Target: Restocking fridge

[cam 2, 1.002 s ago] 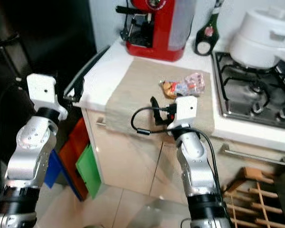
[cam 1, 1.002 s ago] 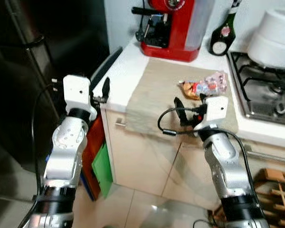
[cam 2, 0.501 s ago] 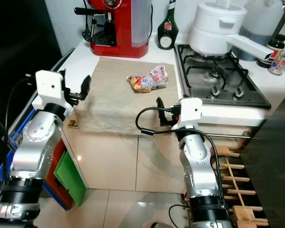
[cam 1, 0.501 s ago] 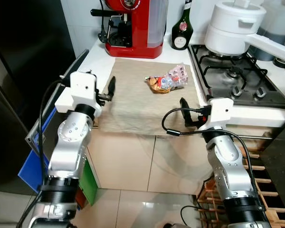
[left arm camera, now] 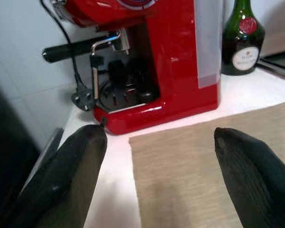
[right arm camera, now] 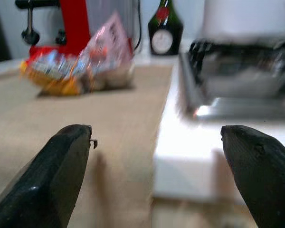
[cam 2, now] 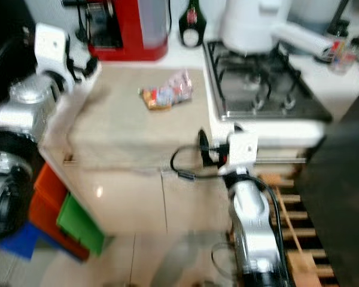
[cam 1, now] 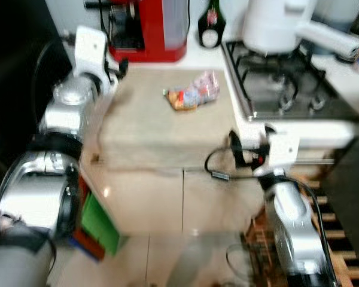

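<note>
Both eye views are smeared, so I cannot read the print on the crinkly clear snack packet with pink and orange contents (cam 1: 192,97), and the fridge itself I cannot make out beyond a dark mass at the left edge. I count one packet. It lies on the beige cloth mat (cam 1: 161,128) that covers the white counter (left arm camera: 115,180), nearer the mat's far right corner, its long axis slanted from near-left to far-right. Behind the mat stand one glossy red coffee machine (left arm camera: 147,61) and one dark green bottle with a red seal (left arm camera: 242,40). To the right sits one steel gas hob (cam 1: 284,95) carrying a white pot (cam 1: 269,24), cut off at the top.

My left gripper (left arm camera: 156,180) hovers over the counter's left end, fingers spread wide and holding nothing, pointing at the coffee machine. My right gripper (right arm camera: 156,180) is low at the counter's front edge, fingers likewise wide apart and empty, with the packet well ahead of it.
</note>
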Robot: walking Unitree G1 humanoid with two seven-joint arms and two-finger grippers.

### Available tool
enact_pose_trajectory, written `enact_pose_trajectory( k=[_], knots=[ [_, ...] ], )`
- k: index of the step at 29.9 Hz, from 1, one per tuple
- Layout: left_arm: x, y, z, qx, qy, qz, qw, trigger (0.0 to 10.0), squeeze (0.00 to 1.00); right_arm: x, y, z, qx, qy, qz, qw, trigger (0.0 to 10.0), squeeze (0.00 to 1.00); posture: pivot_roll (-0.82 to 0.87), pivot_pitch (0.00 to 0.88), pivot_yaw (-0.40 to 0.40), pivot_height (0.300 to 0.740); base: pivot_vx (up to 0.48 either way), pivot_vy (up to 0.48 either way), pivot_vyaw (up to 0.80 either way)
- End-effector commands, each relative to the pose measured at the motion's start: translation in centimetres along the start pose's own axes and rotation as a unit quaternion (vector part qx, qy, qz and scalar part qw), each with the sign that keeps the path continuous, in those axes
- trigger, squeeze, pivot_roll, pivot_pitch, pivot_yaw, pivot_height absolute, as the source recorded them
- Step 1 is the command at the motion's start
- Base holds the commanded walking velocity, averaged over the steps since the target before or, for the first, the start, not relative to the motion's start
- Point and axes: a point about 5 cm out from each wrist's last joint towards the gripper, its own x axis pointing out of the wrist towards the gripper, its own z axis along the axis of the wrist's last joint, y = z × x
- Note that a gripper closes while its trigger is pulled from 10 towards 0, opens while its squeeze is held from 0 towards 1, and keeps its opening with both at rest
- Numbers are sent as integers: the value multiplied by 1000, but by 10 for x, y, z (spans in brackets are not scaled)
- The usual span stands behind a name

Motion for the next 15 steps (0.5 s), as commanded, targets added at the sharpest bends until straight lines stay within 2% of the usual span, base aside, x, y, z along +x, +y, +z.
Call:
enact_pose_trajectory(
  k=[1, 5, 7, 8, 9, 15],
  knots=[
    [2, 0, 1, -16, 18, -23, 999, 10000, 0, -7, 5, 6, 0, -5, -4, 1000, 10000, 0, -105, 0, 131, 740, 0, 0, 0],
    [6, -12, 7, -20, 29, -87, 996, 10000, 0, -22, 6, 6, 4, 3, -21, 1000, 10000, 0, -147, 0, 158, 740, 0, 0, 0],
    [6, -20, 9, -8, 41, -152, 988, 10000, 0, -36, 5, 7, 4, 11, -34, 999, 10000, 0, -181, 0, 179, 740, 0, 0, 0],
    [6, -20, 9, -8, 41, -152, 988, 10000, 0, -36, 5, 7, 4, 11, -34, 999, 10000, 0, -181, 0, 179, 740, 0, 0, 0],
    [6, -26, 13, -2, 41, -193, 980, 10000, 0, -42, 3, 6, 4, 19, -44, 999, 10000, 0, -186, 8, 182, 740, 0, 0, 0],
    [6, -33, 18, 18, 44, -241, 969, 10000, 0, -47, 5, 8, 2, 24, -48, 999, 10000, 0, -202, 17, 203, 740, 0, 0, 0]
  ],
)
